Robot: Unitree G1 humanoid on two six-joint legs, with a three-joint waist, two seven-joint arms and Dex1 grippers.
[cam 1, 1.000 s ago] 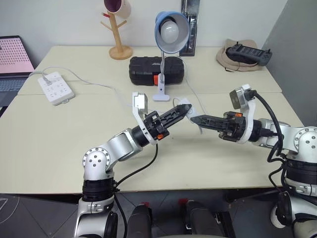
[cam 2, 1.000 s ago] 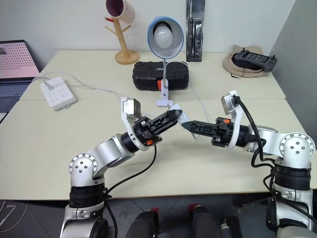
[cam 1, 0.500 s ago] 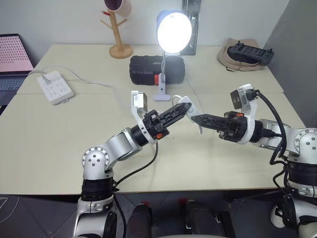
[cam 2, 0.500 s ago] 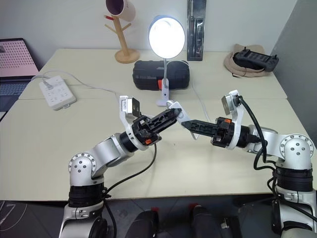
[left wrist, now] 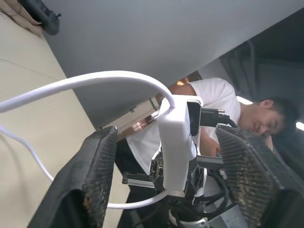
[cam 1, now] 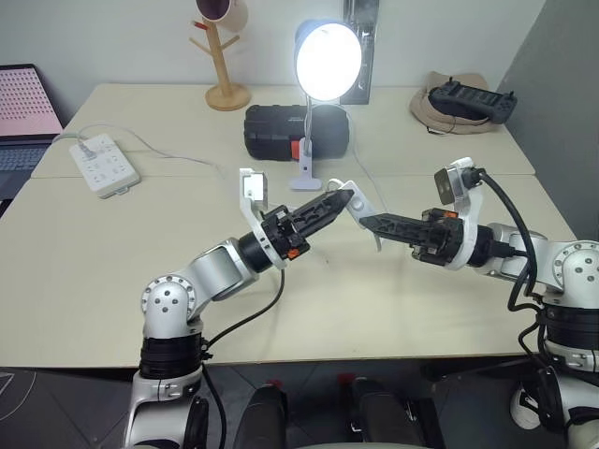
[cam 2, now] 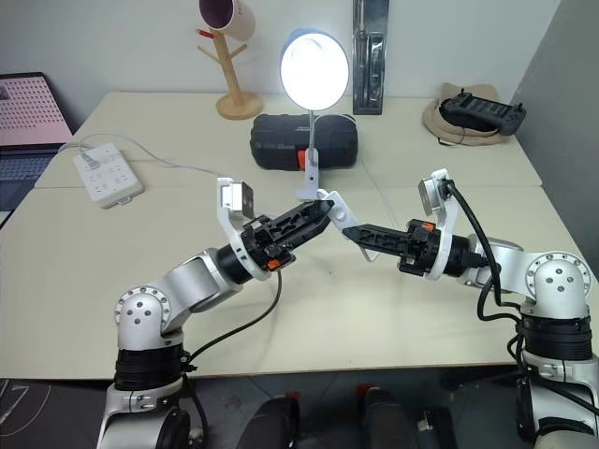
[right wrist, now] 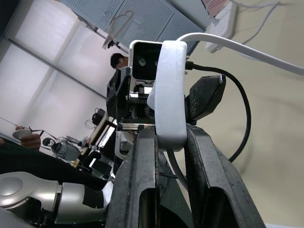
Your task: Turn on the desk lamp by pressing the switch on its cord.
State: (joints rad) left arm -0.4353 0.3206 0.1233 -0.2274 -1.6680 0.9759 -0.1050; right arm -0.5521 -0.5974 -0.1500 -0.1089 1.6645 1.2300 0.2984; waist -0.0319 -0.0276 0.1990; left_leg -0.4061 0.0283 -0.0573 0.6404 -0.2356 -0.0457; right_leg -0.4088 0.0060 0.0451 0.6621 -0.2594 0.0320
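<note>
Holding switch [right wrist: 168, 92] between my right gripper's [cam 2: 348, 232] two fingers [right wrist: 142, 190], clamped on its lower end, above table [cam 1: 84, 253] mid-front. My left gripper [cam 1: 343, 198] spread wide; switch sits in gap between its fingers [left wrist: 92, 180], touching neither. Cord [left wrist: 85, 83] arcs from switch top. Desk lamp [cam 1: 328, 54] lit, standing behind both grippers, beside black case [cam 1: 271, 131].

place: office/lab | evidence: desks [cam 1: 112, 243], laptop [cam 1: 28, 122], power strip [cam 1: 105, 165], pegboard wall [right wrist: 142, 19]
</note>
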